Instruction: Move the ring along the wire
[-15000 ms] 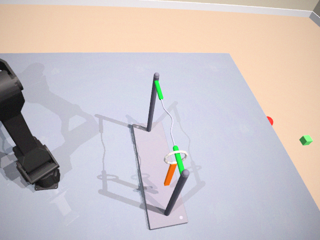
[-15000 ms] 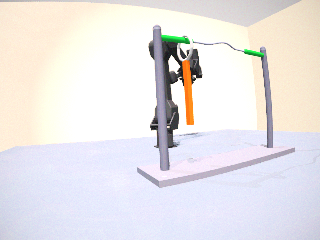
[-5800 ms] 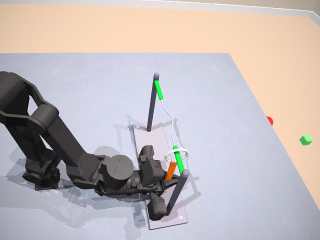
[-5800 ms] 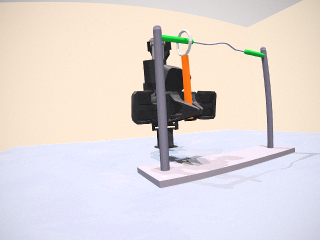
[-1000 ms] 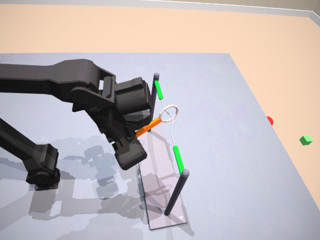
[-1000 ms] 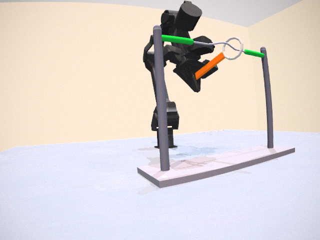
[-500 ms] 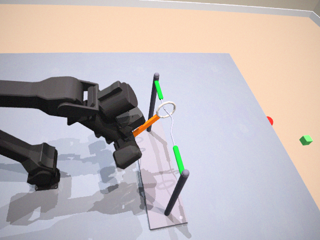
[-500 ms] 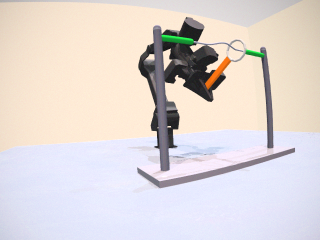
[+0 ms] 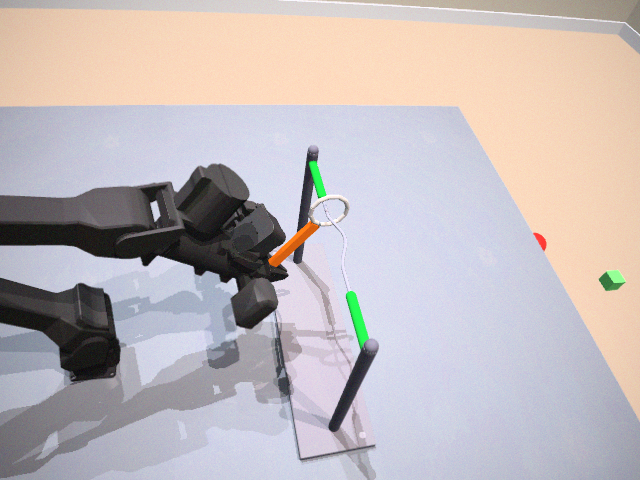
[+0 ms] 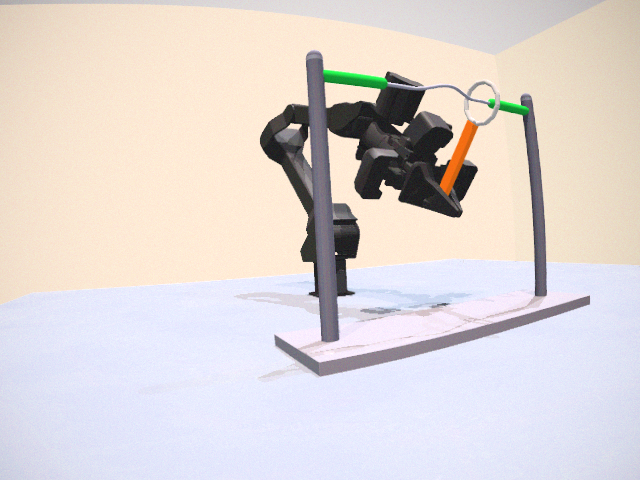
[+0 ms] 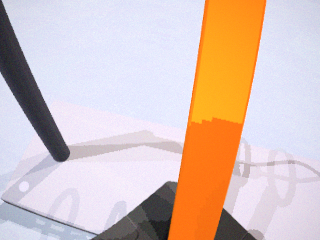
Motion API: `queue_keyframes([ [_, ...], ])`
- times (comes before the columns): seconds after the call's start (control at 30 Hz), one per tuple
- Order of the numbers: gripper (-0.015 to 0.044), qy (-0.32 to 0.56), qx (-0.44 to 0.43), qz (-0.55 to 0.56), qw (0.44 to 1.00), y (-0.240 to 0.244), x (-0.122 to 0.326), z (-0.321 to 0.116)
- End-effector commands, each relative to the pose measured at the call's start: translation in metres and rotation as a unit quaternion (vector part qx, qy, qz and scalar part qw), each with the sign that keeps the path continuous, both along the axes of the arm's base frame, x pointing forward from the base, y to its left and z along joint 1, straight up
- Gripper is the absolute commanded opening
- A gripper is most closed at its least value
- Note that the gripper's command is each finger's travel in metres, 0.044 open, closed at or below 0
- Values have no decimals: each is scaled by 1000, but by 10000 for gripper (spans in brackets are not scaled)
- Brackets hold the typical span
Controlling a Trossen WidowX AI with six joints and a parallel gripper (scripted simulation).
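Note:
The pale ring (image 9: pixel 347 207) (image 10: pixel 498 100) surrounds the wire where the thin grey part (image 9: pixel 344 253) (image 10: pixel 439 86) meets the far green part (image 9: pixel 317 179) (image 10: pixel 511 107). The wire passes through it; whether they touch I cannot tell. The orange handle (image 9: pixel 294 243) (image 10: pixel 459 157) (image 11: pixel 220 100) slants down from the ring toward the arm. My gripper (image 9: pixel 277 269) (image 10: pixel 451 198) (image 11: pixel 182 194) is shut on the handle's lower end, below the wire. The near green part (image 9: pixel 357 320) (image 10: pixel 356 79) is bare. In the wrist view the ring and wire are out of frame.
The far post (image 9: pixel 305 206) (image 10: pixel 536 196) stands close beyond the gripper and handle. The near post (image 9: pixel 353 388) (image 10: pixel 323 206) (image 11: pixel 30 95) stands at the other end of the pale base (image 9: pixel 320 413) (image 10: pixel 361 346) (image 11: pixel 100 185). A green cube (image 9: pixel 611 280) and a red object (image 9: pixel 540 242) lie far right.

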State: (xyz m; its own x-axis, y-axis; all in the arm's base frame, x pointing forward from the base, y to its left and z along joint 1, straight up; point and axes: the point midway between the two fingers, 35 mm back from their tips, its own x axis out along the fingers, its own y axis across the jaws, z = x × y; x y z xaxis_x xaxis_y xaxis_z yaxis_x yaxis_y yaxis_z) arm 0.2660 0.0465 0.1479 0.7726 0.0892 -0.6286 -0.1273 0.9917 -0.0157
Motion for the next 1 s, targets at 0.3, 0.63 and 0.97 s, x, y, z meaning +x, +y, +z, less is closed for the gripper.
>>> queue_keyframes([
  [0.3, -150, -68, 26, -23, 997, 21, 10, -6],
  [0.63, -150, -70, 30, -25, 997, 32, 10, -6],
  [0.97, -150, -72, 32, -23, 997, 43, 9, -6],
])
